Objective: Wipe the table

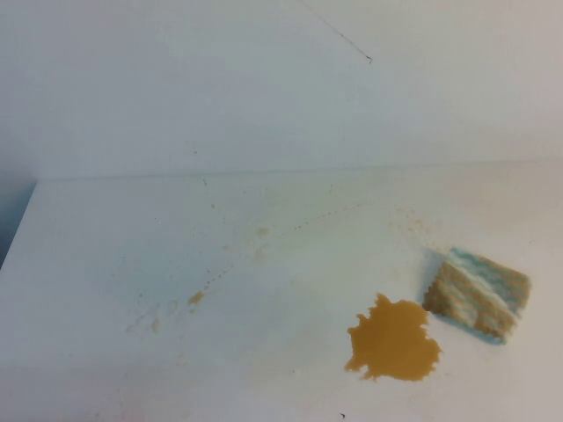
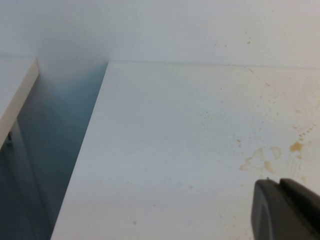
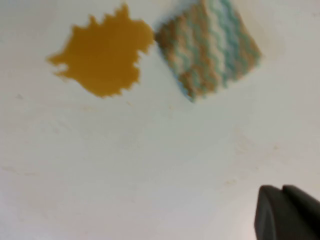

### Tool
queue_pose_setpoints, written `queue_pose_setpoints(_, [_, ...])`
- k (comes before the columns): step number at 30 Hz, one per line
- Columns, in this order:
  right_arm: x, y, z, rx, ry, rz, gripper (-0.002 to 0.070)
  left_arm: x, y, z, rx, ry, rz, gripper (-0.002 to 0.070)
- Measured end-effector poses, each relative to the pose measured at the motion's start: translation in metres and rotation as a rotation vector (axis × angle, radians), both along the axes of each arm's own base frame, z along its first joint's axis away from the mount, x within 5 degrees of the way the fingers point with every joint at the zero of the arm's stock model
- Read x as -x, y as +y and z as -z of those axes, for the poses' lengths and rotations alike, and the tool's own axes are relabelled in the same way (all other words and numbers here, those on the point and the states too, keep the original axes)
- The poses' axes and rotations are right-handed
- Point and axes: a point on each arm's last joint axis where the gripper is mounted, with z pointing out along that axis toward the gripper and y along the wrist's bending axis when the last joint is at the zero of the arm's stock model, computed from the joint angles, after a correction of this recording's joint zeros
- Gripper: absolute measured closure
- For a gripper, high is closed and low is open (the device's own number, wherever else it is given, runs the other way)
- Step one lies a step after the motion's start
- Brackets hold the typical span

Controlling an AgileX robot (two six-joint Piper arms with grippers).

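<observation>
An orange-brown spill (image 1: pixel 392 340) lies on the white table (image 1: pixel 264 264) at the front right. A folded cloth (image 1: pixel 478 293) with tan, white and teal zigzag stripes rests just to its right, its left corner touching the spill's edge. The right wrist view shows the same spill (image 3: pixel 102 54) and cloth (image 3: pixel 209 47) ahead of my right gripper (image 3: pixel 281 191), which is shut and empty, hovering above bare table short of both. My left gripper (image 2: pixel 278 183) is shut and empty too, above the left part of the table near faint dried stains (image 2: pixel 260 160). Neither gripper shows in the high view.
Faint brown smears and specks (image 1: pixel 195 298) run across the middle of the table. A white wall (image 1: pixel 264 88) stands behind the table. The table's left edge (image 2: pixel 85 145) drops to a dark gap beside another white surface (image 2: pixel 15 90).
</observation>
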Motion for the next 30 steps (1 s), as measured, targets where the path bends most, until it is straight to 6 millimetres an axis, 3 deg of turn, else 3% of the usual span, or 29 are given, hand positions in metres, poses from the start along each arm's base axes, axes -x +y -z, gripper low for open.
queue_pose_setpoints(3, [-0.022,0.019,0.014,0.191,0.046,-0.013,0.0678,0.0,0.0,0.0,0.0,0.0,0.0,0.0679])
queue_pose_setpoints(9, [-0.063,0.045,0.058,0.294,0.169,-0.034,0.0666,0.0,0.0,0.0,0.002,0.0,0.0,0.0679])
queue_pose_setpoints(13, [-0.079,0.051,0.088,0.317,0.259,-0.019,0.0536,0.0,0.0,0.0,0.002,0.0,0.0,0.0679])
queue_pose_setpoints(17, [-0.09,0.059,0.106,0.275,0.277,-0.019,0.0304,0.0,0.0,0.0,0.004,0.0,0.0,0.0679])
queue_pose_setpoints(19, [-0.097,0.064,0.114,0.241,0.256,-0.018,0.0227,0.0,0.0,0.0,0.004,0.0,0.0,0.0675])
queue_pose_setpoints(22, [-0.111,0.071,0.133,0.212,0.236,-0.019,0.0182,0.0,0.0,0.0,0.004,0.0,0.0,0.0679])
queue_pose_setpoints(30, [-0.134,0.08,0.189,0.209,0.259,-0.016,0.0171,0.0,0.0,0.0,0.004,0.0,0.0,0.0679])
